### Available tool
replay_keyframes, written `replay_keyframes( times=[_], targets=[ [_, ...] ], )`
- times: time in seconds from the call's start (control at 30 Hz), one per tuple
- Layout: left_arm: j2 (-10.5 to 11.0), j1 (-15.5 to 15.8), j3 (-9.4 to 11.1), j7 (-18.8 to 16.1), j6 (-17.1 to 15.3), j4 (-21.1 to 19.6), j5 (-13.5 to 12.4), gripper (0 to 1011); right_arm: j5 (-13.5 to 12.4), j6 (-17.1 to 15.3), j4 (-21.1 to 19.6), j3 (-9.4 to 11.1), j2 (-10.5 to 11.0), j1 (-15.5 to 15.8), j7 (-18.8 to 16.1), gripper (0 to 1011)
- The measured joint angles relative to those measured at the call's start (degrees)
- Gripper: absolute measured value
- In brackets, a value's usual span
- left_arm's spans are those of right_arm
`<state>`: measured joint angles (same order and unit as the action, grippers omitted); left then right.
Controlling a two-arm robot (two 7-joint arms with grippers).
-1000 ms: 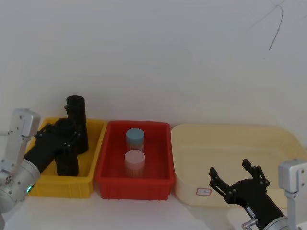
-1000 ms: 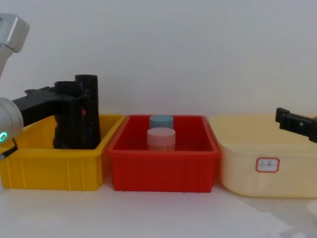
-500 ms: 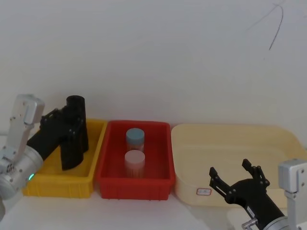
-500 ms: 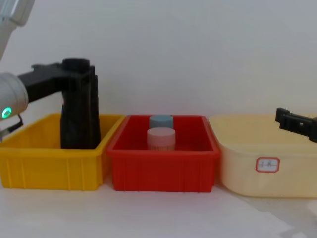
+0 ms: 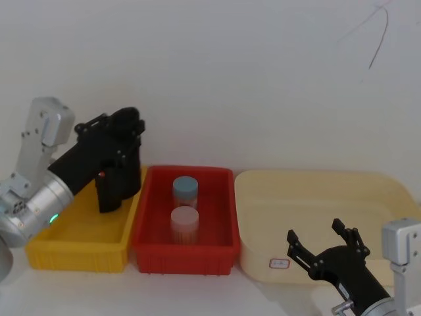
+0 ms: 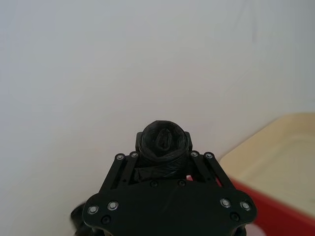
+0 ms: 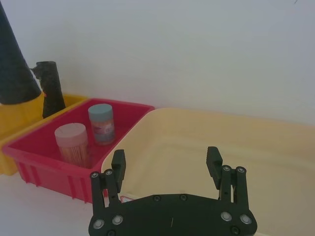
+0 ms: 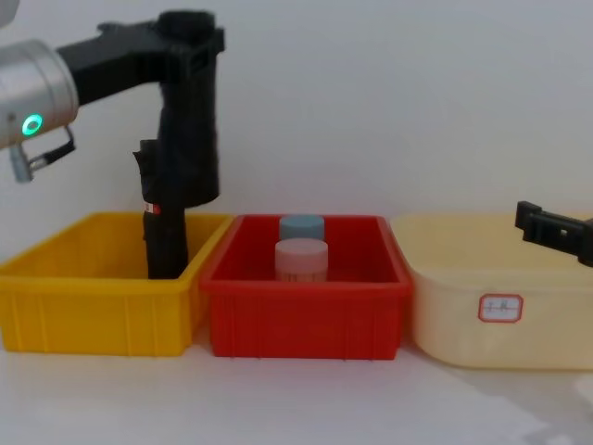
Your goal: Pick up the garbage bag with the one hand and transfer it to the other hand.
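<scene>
Garbage bag hangs upright, long axis vertical, clenched near its top by our left hand, its lower end about level with the rim of the yellow bin, where a labelled black roll stands close by. Past the red bin, our right hand hovers low at the cream bin, fingers spread and empty. We judge the handover needs the bag carried rightward, its free lower length offered to that hand.

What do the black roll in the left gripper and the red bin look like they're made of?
Garbage bag, held above the yellow bin by the left gripper: thin black plastic film, slightly glossy; its rolled end shows crinkles and folds. Red bin: likely rigid moulded plastic, smooth with a soft sheen, ribbed walls and thick rim.
</scene>
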<state>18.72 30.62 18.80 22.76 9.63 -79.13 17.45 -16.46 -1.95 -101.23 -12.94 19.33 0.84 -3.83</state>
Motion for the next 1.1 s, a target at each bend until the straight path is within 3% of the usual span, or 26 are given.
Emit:
replay_keyframes(
  times=[0.57, 1.1],
  targets=[
    [-0.8, 1.7, 3.4, 9.1, 0.0, -4.8, 5.3, 379, 0.0, 0.0, 0.0, 0.0, 0.0, 0.0, 0.0, 1001],
    [-3.4, 3.4, 7.9, 17.3, -2.2, -4.4, 11.6, 379, 0.0, 0.0, 0.0, 0.0, 0.0, 0.0, 0.0, 1001]
  ],
)
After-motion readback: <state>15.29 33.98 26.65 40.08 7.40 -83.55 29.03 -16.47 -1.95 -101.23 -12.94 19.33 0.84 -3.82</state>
